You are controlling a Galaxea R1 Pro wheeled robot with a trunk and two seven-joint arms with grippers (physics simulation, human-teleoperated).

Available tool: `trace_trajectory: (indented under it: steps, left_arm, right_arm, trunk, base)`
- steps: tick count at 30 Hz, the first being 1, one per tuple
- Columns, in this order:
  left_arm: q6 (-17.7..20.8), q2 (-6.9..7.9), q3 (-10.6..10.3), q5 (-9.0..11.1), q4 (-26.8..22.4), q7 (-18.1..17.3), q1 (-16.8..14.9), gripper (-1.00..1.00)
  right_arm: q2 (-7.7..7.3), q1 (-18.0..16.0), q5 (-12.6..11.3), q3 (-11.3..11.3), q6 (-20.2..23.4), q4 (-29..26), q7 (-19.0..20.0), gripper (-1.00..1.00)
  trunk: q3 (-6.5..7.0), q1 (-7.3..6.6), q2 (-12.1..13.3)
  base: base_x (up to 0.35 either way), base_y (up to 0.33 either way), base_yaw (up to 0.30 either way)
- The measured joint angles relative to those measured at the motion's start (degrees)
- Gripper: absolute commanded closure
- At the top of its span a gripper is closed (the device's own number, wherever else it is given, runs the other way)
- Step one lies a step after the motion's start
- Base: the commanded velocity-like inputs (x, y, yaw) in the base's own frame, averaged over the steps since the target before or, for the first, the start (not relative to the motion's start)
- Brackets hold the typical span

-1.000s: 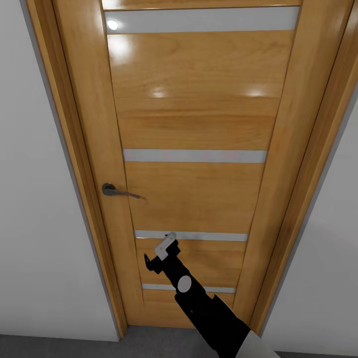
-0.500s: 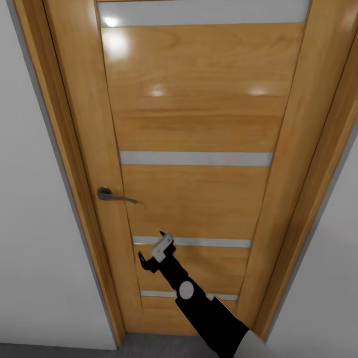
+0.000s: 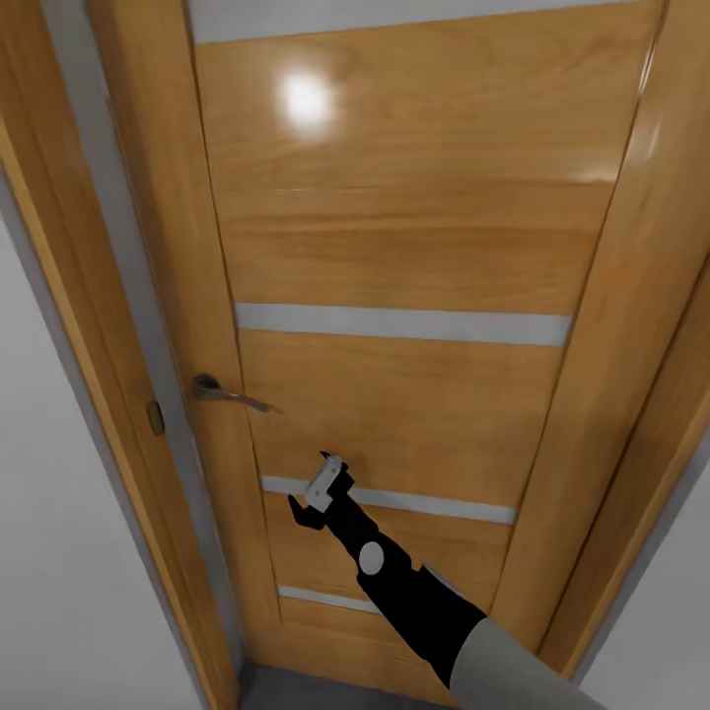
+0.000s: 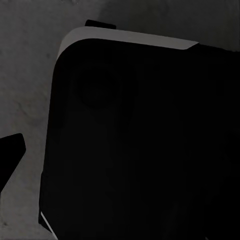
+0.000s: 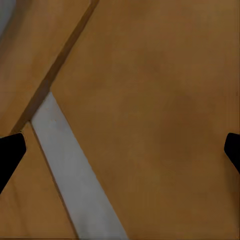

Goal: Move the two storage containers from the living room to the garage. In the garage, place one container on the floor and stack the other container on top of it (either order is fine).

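From the head view, the robot stands very close to a light-wood door (image 3: 394,256) with narrow frosted strips (image 3: 399,323). The door seems slightly ajar: on the handle side a gap shows between its edge and the frame (image 3: 59,276), where a small latch plate (image 3: 155,417) is visible. The right end effector (image 3: 318,493) is stretched forward, low on the door, beside one frosted strip and below the grey lever handle (image 3: 225,392). I judge it is held there to push the door open, because the hand is on the panel and not on the handle.

In the left wrist view, I see a dark rounded part of the robot's own body (image 4: 135,140) above mottled grey concrete floor (image 4: 25,75). One dark finger tip (image 4: 11,152) shows at the side, so I cannot tell if the left end effector is released or clenched. This arm probably hangs down to stay out of the way.

In the right wrist view, the two finger tips (image 5: 10,152) stand far apart, so the end effector is released and empty. Between them is the wood panel with a frosted strip.

The storage containers are not visible here.
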Motion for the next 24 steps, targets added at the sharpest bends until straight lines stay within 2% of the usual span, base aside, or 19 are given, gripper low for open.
trace_trajectory:
  steps: [7, 8, 9, 11, 12, 13, 16, 19, 21, 24]
  left_arm:
    - [0.00, 0.00, 0.08, 0.13, 0.00, 0.00, -0.01, -1.00]
    - [0.00, 0.00, 0.08, 0.14, 0.00, 0.00, -0.03, -1.00]
    - [0.00, 0.00, 0.08, 0.14, 0.00, 0.00, -0.03, -1.00]
    - [-0.01, 0.00, 0.07, 0.14, 0.02, 0.00, -0.03, -1.00]
    - [-0.01, 0.00, 0.07, 0.14, 0.01, 0.00, -0.01, -1.00]
    - [-0.01, 0.00, 0.07, 0.14, 0.02, 0.00, -0.02, -1.00]
    - [0.00, -0.03, 0.10, 0.14, 0.00, 0.00, -0.01, -1.00]
    - [0.00, -0.03, 0.13, 0.14, 0.00, 0.00, 0.00, -1.00]
    - [0.00, -0.02, 0.12, 0.14, 0.01, 0.00, 0.00, -1.00]
    - [0.00, -0.03, 0.13, 0.14, 0.01, 0.00, -0.01, -1.00]
  right_arm:
    - [0.00, -0.45, 1.13, 0.10, 0.66, 0.52, -0.11, -1.00]
    - [0.00, -2.31, 0.91, 1.24, 1.44, 2.20, -0.37, -1.00]
    - [-0.01, -6.81, 0.56, 4.86, 2.43, 7.21, -0.67, -1.00]
    - [0.00, -9.19, 0.47, 0.69, 2.67, 10.05, -0.63, -1.00]
    - [0.00, -10.98, 0.41, 0.10, 2.77, 12.44, -0.79, -1.00]
    - [-0.01, -15.09, 0.22, 3.17, 2.90, 17.64, -0.70, -1.00]
    - [-0.01, -18.36, 0.30, -4.03, 3.06, 21.51, -1.21, -1.00]
    - [0.00, -20.45, 0.21, -5.27, 3.18, 23.23, -1.25, -1.00]
    - [0.00, -21.25, -0.26, -5.34, 3.24, 23.87, -1.16, -1.00]
    - [0.00, -22.54, -3.00, -5.82, 3.96, 24.94, -1.27, -1.00]
  trunk:
    - [0.00, 0.01, 0.01]
    - [-0.01, 0.02, 0.01]
    - [-0.01, 0.01, 0.00]
    - [0.00, 0.01, 0.01]
    - [0.00, 0.01, 0.01]
    - [0.00, 0.01, 0.01]
    - [0.01, 0.01, 0.01]
    - [0.00, 0.01, 0.01]
    - [0.00, 0.01, 0.01]
    - [0.00, 0.01, 0.01]
  base:
    - [0.021, 0.000, 0.000]
    - [0.000, 0.000, 0.000]
    - [0.000, 0.000, 0.000]
    - [0.000, 0.000, 0.000]
    - [0.000, 0.000, 0.000]
    - [0.000, 0.000, 0.000]
    - [0.000, 0.000, 0.000]
    - [0.000, 0.000, 0.000]
    - [0.000, 0.000, 0.000]
    - [0.000, 0.000, 0.000]
